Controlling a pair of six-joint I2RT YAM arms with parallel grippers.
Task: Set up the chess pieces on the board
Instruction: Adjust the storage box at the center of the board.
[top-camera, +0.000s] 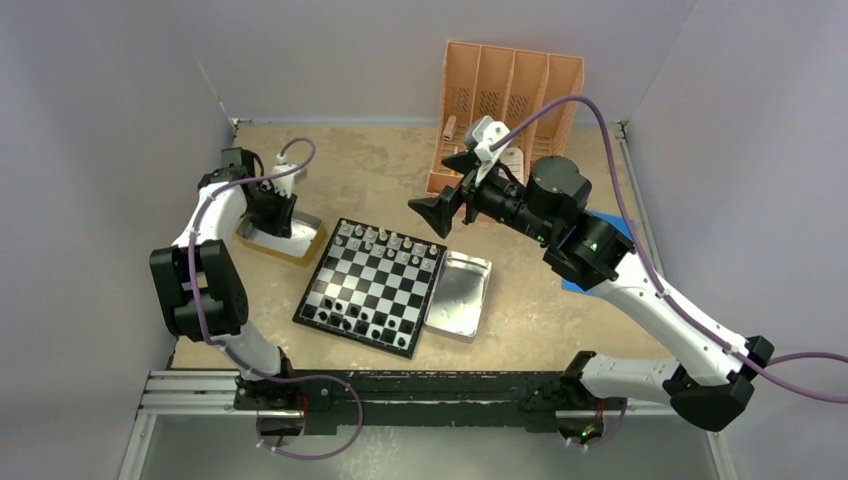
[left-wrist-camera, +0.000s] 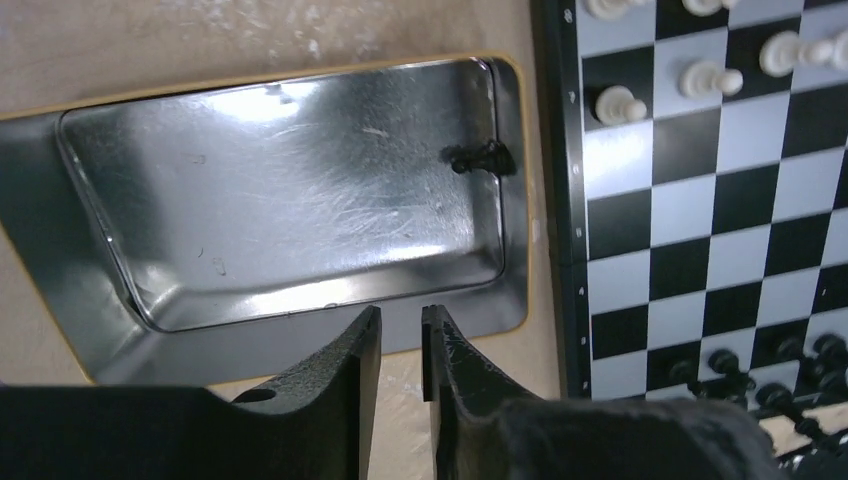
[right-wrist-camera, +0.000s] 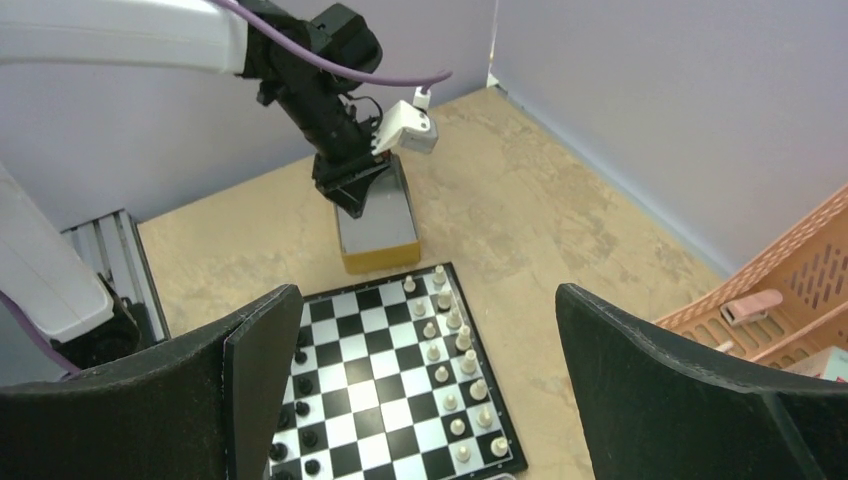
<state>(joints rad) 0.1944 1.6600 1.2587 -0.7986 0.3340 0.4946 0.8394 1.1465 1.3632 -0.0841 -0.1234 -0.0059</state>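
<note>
The board (top-camera: 372, 285) lies mid-table, with white chess pieces (top-camera: 385, 240) along its far rows and black ones (top-camera: 350, 318) along its near rows. My left gripper (top-camera: 275, 228) hangs over a yellow-rimmed metal tray (left-wrist-camera: 280, 190). In the left wrist view its fingers (left-wrist-camera: 401, 322) stand a narrow gap apart with nothing between them. One black piece (left-wrist-camera: 482, 158) lies on its side at the tray's edge nearest the board (left-wrist-camera: 700, 200). My right gripper (top-camera: 435, 215) is raised above the board's far right corner, wide open and empty (right-wrist-camera: 428, 300), looking down on the board (right-wrist-camera: 390, 390).
A plain silver tray (top-camera: 460, 292) lies against the board's right side. An orange file organiser (top-camera: 510, 100) stands at the back right, close behind the right wrist. A blue flat item (top-camera: 605, 225) lies under the right arm. Walls close in the left, back and right.
</note>
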